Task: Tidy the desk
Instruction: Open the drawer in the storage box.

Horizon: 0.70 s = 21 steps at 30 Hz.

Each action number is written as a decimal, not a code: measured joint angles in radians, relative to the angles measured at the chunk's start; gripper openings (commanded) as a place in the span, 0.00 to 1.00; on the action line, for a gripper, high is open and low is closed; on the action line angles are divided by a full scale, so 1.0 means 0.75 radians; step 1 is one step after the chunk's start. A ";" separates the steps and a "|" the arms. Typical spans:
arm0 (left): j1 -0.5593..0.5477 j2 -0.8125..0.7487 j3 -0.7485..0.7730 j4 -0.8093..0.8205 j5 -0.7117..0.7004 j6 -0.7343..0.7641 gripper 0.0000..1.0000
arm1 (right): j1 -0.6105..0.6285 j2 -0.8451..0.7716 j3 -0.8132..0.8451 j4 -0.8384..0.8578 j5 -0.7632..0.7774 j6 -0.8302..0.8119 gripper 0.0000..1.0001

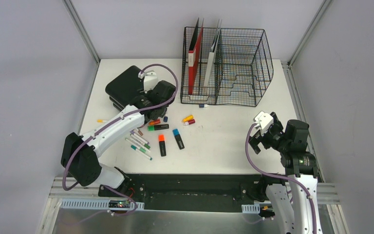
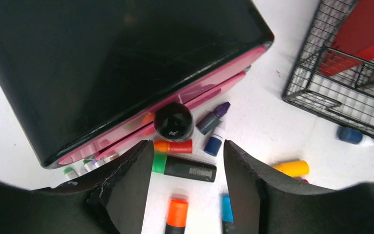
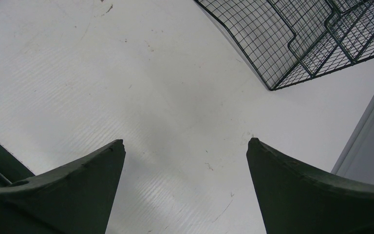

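Left end effector is hovering well above the white counter, its fingers standing part open and empty, high above a green-capped marker just beside the black case, not visibly clamping it. Right end effector is hanging wide apart and empty near the wire rack. Tidying looks barely begun: more than 10 loose pens are lying scattered.

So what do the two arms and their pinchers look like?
The left arm and right arm are white tubes with chunky black joints, a lilac cable looping alongside each and a small white camera block at the wrist. The left gripper and right gripper each have two dark, matte, wedge-shaped fingers.
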 measured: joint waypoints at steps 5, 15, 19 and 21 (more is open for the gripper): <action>0.016 0.068 0.037 -0.051 -0.040 -0.028 0.51 | 0.000 0.001 0.000 0.000 0.000 -0.001 0.99; 0.035 0.160 0.113 -0.100 -0.082 -0.039 0.47 | 0.000 0.001 0.000 -0.001 0.000 -0.001 0.99; 0.042 0.203 0.143 -0.128 -0.105 -0.059 0.48 | -0.003 0.001 0.000 -0.001 -0.001 -0.001 0.99; 0.041 0.219 0.151 -0.143 -0.115 -0.068 0.48 | -0.003 0.001 0.000 -0.001 -0.001 -0.001 0.99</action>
